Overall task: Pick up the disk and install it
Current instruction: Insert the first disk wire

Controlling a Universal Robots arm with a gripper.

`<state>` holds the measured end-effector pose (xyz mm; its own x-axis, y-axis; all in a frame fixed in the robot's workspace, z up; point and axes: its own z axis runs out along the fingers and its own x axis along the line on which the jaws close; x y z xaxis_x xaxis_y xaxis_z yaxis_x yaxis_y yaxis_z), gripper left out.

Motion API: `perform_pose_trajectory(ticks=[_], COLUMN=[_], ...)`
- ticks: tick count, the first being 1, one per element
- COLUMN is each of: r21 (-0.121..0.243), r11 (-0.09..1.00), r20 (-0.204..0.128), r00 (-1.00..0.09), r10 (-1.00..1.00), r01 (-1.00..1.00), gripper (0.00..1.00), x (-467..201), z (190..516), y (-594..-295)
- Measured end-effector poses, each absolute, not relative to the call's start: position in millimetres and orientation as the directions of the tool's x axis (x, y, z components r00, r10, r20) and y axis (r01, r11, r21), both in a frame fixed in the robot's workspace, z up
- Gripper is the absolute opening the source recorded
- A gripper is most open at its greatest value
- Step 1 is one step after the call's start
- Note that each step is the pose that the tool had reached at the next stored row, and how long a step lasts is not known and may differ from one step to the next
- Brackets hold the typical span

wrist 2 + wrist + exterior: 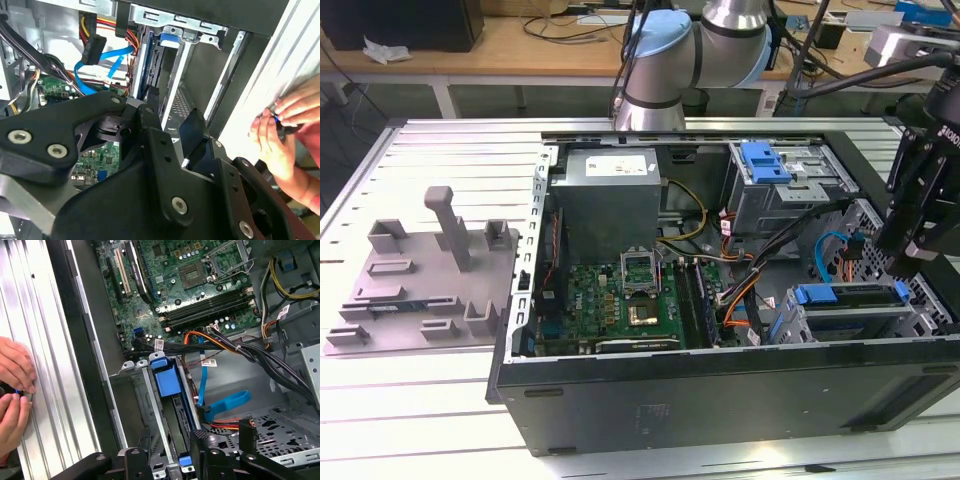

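Note:
The disk (850, 296) sits on edge in the drive cage (820, 325) at the front right corner of the open computer case, its blue frame along the top. In the first wrist view the disk (183, 427) is a dark slab with a blue edge behind a blue tab (165, 381). In the second wrist view the disk (150, 67) stands in the same slot. My gripper (908, 248) hangs just above and beside the cage. Its black fingers (200, 441) stand apart with nothing between them, so the gripper (223, 437) is open. One fingertip (150, 100) is close to the disk's edge.
A second blue bracket (765, 160) tops the rear drive bay. Motherboard (620, 295), power supply (610, 185) and cable bundles (240, 347) fill the case. A person's hands (12, 390) rest on the ribbed table beside the case wall. A grey fixture (430, 270) lies at the exterior view's left.

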<state>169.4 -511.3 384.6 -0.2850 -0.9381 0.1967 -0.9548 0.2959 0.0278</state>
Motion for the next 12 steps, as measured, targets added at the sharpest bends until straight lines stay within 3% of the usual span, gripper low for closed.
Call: perform_pose_trajectory(ticks=[2,8,12], r21=[0.015,0.011,0.020], r11=[0.297,0.297,0.298], r20=[0.244,0.265,0.312], r00=[-0.285,-0.284,-0.277], r10=[-0.927,-0.922,-0.909], r01=[-0.955,-0.955,-0.954], gripper=[0.44,0.44,0.43], x=[170.7,182.8,187.8], z=[384.5,383.7,381.5], y=[-499.7,-468.2,-447.0])
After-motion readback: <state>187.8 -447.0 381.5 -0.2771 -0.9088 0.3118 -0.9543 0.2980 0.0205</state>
